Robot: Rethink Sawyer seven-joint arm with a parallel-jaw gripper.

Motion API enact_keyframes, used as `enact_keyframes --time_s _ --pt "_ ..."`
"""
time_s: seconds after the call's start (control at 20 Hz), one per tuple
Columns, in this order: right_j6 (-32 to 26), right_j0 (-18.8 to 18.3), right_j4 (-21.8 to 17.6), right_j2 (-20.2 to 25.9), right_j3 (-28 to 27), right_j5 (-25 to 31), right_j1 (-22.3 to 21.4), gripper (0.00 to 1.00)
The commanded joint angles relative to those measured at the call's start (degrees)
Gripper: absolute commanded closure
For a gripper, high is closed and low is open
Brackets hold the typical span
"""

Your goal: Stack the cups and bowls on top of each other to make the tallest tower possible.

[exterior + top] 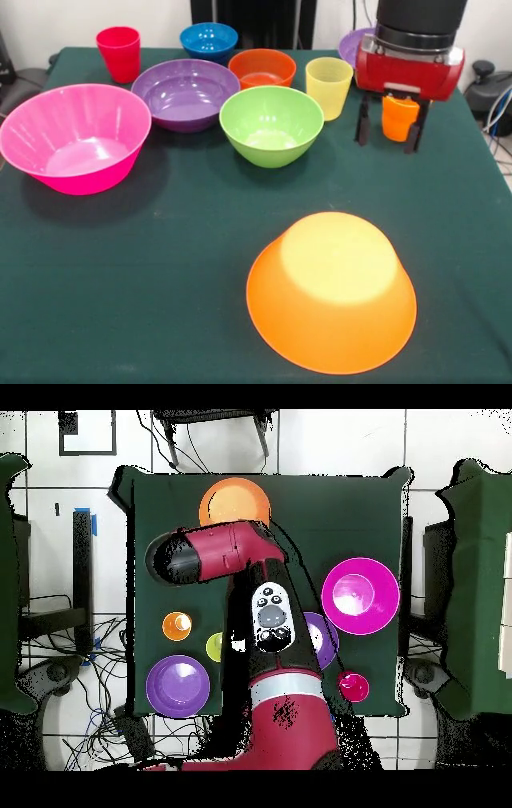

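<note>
Cups and bowls spread out, unstacked
Large orange bowl upturned alone in front; pink, purple, green, red-orange, blue bowls upright; red, yellow, orange cups upright.

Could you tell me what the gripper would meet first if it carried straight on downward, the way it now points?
The gripper points down with the small orange plastic cup behind its open fingers. Going lower, the fingers would probably pass in front of the cup and meet the dark green table, though depth is unclear.
</note>
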Motion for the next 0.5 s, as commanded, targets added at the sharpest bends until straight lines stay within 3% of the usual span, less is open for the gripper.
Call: enact_keyframes --time_s 0.05,0.5 --pt "6.6 -0.8 0.6 -1.6 -2.3 -2.9 7.0 0.00" --pt "9.3 1.6 2.9 -3.1 -8.6 -3.3 10.2 0.00"
